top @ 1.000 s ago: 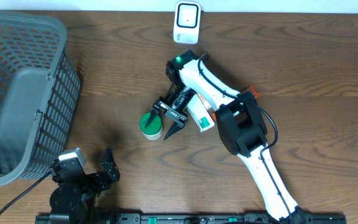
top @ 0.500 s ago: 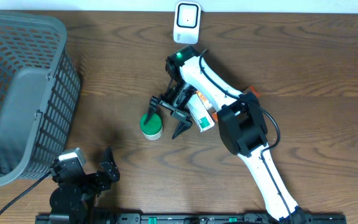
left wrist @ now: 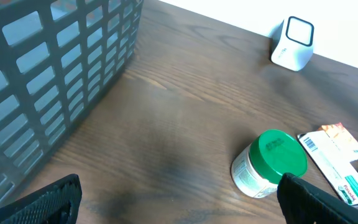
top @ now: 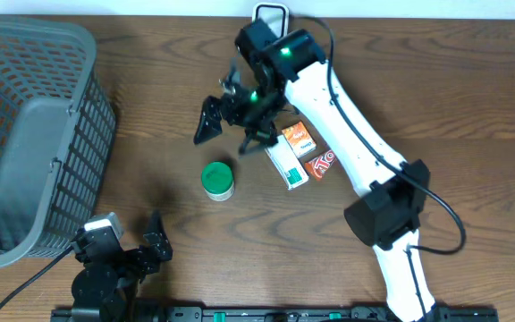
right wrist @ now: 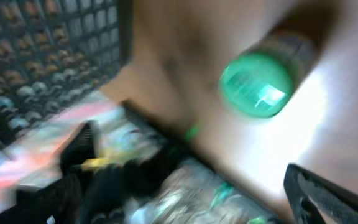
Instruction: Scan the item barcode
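Overhead, set against a second ago, left to right: grey basket (top: 88, 134) unmoved at the left end of the table (top: 472, 80). Left gripper (left wrist: 185, 208) unmoved at the near edge, fingers wide apart, holding nothing. Green-lidded jar (top: 218, 180) in the same spot, upright near the table's middle, touching nothing. Right gripper (top: 228, 132) no longer down beside the jar. Lifted and swung toward the far edge, now beyond the jar and apart from it, jaws spread wider than before, empty.

White arm swung along with it, now crossing in front of the scanner (top: 269, 11) and hiding most of it. Seen whole only from the left wrist: white, upright, at the far edge.

Fully uncovered by that swing: white box (top: 286, 163) with green print, lying flat just right of the jar, barcode facing up in the left wrist view. Beside it an orange packet (top: 299, 139) and a red packet (top: 322, 164), close against the box; touching or not, cannot tell.

Right wrist view badly smeared. Round green shape there probably the jar's lid, seen from above.

Count, left to right: one basket, one jar, one scanner, one white box, two small packets. Two arms, two grippers, both spread and empty.
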`<state>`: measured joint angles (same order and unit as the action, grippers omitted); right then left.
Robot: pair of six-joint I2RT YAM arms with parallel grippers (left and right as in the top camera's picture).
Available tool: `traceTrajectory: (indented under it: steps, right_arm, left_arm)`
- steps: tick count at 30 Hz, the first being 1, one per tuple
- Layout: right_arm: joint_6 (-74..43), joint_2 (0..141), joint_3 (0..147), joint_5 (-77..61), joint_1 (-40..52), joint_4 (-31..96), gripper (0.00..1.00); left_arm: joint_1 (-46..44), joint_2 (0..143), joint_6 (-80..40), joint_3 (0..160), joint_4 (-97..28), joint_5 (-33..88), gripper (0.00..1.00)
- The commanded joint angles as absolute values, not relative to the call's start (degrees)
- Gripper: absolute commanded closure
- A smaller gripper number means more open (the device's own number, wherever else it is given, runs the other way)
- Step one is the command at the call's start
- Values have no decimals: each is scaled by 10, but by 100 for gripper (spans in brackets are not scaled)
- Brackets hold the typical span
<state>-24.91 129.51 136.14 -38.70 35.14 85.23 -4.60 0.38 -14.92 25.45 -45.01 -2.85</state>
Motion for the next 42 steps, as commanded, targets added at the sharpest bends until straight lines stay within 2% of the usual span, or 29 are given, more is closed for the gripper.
traceTrajectory:
  steps: [1,6,10,21,32,42]
  right_arm:
    - [-126,1299,1364,-187,380,831,1]
    - [-1,1315,1364,-133,423,824,1]
    - [33,1324,1364,-95,456,816,1]
    - [-4,1352,1358,43,506,806,1]
    - [-6,1389,1352,-19,512,808,1]
    - [-17,1389,1316,-20,525,799,1]
  left_arm:
    - [-48,3,-140,253,-450,-21,2]
    - [-48,3,-140,253,-450,-21,2]
    - [-48,3,-140,253,-450,-21,2]
    - [-48,3,-140,253,-450,-21,2]
    - [-48,3,-140,253,-450,-21,2]
    - [-48,3,-140,253,-450,-21,2]
